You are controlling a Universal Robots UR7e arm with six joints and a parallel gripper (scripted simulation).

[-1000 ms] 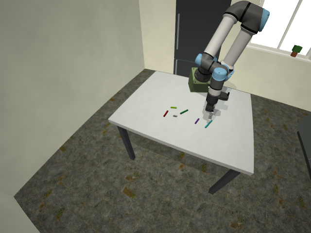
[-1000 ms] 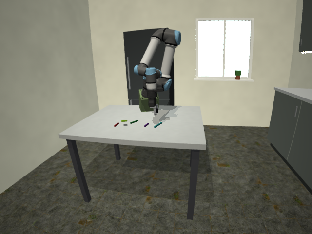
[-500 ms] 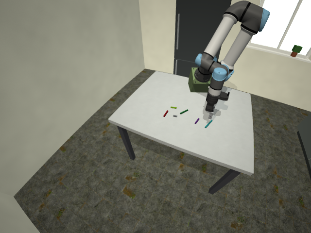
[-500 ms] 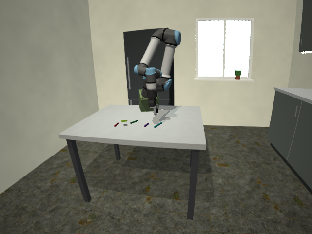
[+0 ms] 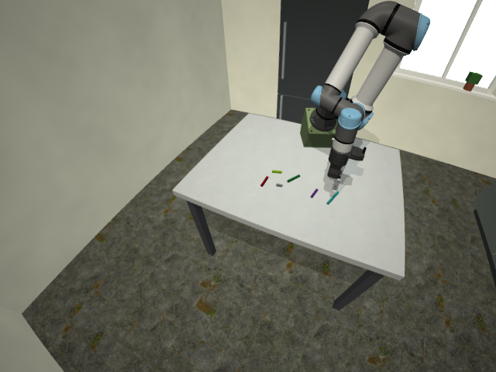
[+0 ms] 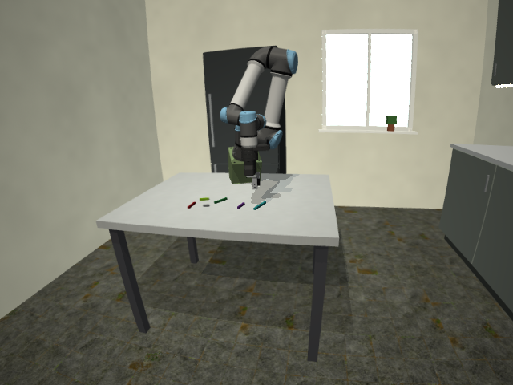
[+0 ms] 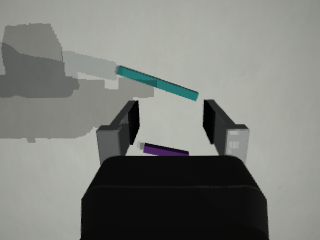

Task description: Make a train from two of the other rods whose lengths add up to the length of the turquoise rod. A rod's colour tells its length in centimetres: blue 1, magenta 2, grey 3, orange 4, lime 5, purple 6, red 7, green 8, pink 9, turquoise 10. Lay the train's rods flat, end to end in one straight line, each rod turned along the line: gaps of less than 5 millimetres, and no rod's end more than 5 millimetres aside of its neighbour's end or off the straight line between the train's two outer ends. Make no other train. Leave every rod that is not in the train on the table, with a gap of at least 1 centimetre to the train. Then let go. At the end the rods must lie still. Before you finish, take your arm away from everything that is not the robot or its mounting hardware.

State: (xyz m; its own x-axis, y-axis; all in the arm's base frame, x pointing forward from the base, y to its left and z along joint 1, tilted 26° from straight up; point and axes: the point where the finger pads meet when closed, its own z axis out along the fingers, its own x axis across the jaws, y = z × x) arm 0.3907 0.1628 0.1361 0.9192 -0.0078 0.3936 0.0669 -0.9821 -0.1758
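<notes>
Hovering — the hand (image 5: 335, 184) (image 6: 256, 182) (image 7: 171, 113), apparently metal-fingered — open, empty.

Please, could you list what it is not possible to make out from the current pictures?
- Wrist view: one long side of the thin purple rod, covered by the black gripper body.
- Wrist view: the red, lime, grey and green rods, outside the picture.
- Exterior view: the far window-side table leg's full shape, mostly behind the near leg.
- Top view: the exact gap between the fingertips, too small.
</notes>
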